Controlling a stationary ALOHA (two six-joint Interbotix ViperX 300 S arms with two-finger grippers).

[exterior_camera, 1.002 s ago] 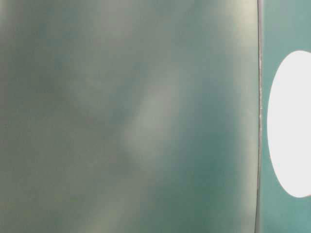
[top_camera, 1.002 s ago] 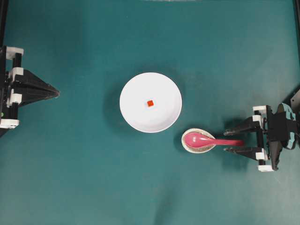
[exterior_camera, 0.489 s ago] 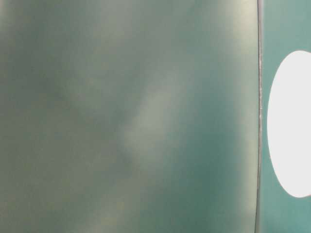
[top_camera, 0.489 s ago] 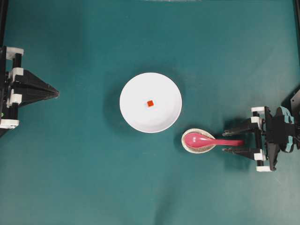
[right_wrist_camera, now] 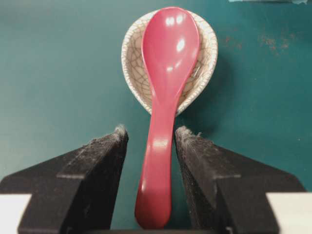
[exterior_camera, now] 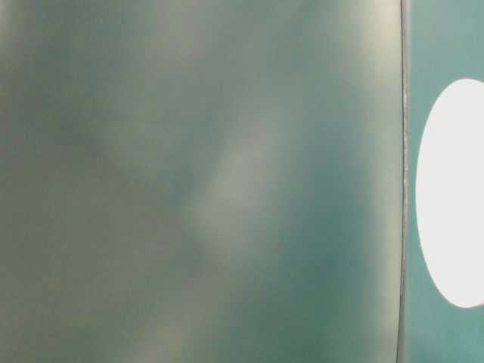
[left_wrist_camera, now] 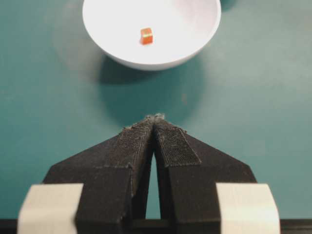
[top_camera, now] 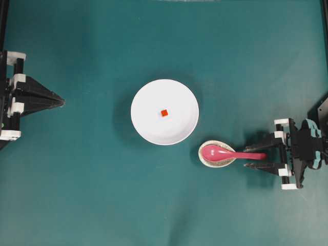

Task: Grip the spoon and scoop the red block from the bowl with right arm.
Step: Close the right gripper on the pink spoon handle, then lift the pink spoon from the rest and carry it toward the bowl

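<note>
Overhead also shows what the right wrist view shows: right pincer (right_wrist_camera: pixel 151 134) unclenched, straddling the spoon (right_wrist_camera: pixel 163 97) handle.

Magenta spoon (right_wrist_camera: pixel 163 102) — crackle-beige dish (right_wrist_camera: pixel 139 78)

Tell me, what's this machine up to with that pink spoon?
The right arm's tool straddles the handle of the pink spoon, a finger on each side with small gaps, so it isn't gripped yet. The spoon's scoop rests in a small crackle-patterned dish. The red block lies in the white bowl, untouched. The left arm's tool is shut and empty, well short of the bowl.
</note>
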